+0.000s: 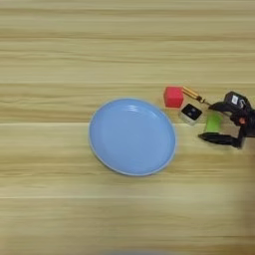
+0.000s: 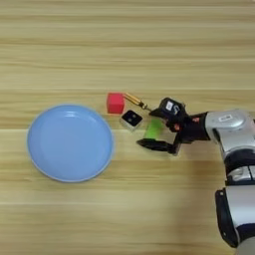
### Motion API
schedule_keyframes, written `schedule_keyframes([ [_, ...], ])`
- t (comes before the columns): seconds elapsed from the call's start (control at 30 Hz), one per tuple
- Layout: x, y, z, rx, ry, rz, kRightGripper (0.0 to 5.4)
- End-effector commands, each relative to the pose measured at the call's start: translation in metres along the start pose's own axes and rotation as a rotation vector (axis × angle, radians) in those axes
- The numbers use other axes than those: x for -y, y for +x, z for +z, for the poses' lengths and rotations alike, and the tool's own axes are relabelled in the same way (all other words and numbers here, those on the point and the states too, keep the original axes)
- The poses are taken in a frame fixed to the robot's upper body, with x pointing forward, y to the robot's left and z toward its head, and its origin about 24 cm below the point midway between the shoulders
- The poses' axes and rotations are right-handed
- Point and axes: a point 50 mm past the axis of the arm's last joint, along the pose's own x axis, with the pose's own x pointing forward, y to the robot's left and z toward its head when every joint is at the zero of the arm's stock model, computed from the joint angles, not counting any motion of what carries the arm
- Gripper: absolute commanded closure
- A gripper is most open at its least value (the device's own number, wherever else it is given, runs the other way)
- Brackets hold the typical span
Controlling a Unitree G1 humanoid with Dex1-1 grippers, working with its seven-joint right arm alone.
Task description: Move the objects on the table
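Lime-green block (image 2: pixel 153 129) between open jaws, beside black cube (image 2: pixel 131 119)

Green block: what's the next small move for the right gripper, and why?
Probably lift the open fingers away from the lime-green block. The right gripper already straddles it, one black finger on its near side and the other at its far side, so the fingers are spread around it. The black cube sits just left, apart, so lifting away shouldn't disturb it.

Head stereo pair, looking down; both share table (image 1: pixel 60 50), right view reaches further right.
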Motion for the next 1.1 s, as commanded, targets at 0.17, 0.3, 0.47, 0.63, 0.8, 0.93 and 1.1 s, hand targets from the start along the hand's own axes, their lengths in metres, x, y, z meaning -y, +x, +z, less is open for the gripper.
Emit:
schedule_keyframes([
  [0.17, 0.018, -0.012, 0.045, 0.153, -0.116, -0.068, 0.03],
  [0.3, 0.017, -0.013, 0.053, 0.209, -0.119, -0.065, 0.03],
  [0.47, 0.016, -0.015, 0.068, 0.316, -0.121, -0.083, 0.03],
  [0.63, 0.009, -0.018, 0.085, 0.452, -0.141, -0.085, 0.03],
  [0.8, 0.001, -0.018, 0.093, 0.517, -0.128, -0.065, 0.03],
  [0.93, -0.003, -0.016, 0.097, 0.557, -0.117, -0.063, 0.03],
  [1.1, -0.007, -0.012, 0.099, 0.594, -0.099, -0.061, 0.03],
])
